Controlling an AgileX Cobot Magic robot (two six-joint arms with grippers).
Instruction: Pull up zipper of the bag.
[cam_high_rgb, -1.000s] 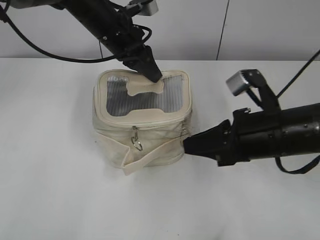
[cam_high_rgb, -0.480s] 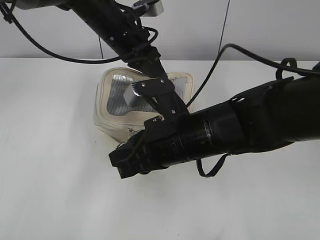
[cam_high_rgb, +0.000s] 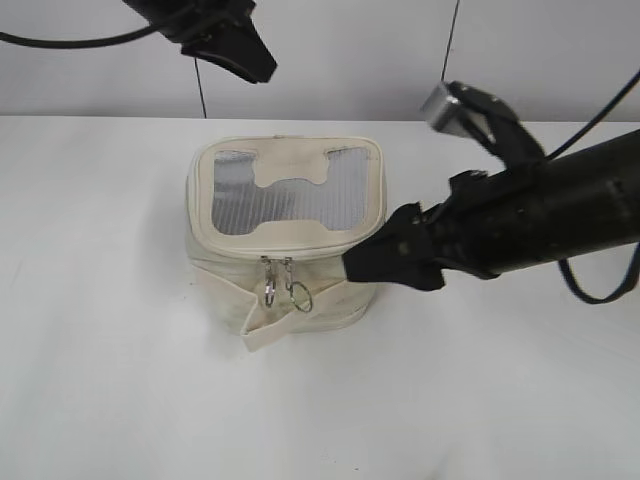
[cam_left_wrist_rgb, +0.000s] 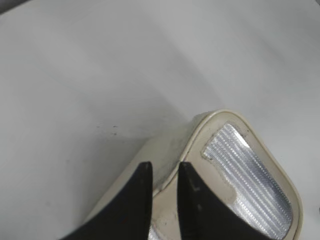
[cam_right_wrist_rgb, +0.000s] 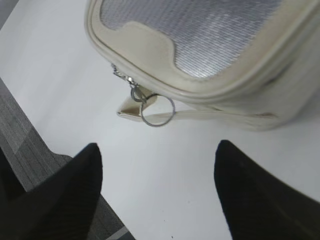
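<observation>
The cream bag stands on the white table, its grey mesh top with the H-shaped patch facing up. Two silver zipper pulls with rings hang side by side at the front of the top edge, above the strap. The zipper ring also shows in the right wrist view. My left gripper hovers above and behind the bag, its jaws nearly together and empty; the left wrist view shows the bag's corner below them. My right gripper is wide open and empty, beside the bag's front right side.
The white table extends around the bag. A grey wall with dark seams stands behind. The loose strap end sticks out at the bag's front. The right wrist view shows the table's edge and grey floor.
My left gripper has lifted off the bag's top, up and to the left. My right arm swept across the bag's front and back right. A second pull now hangs beside the first.
</observation>
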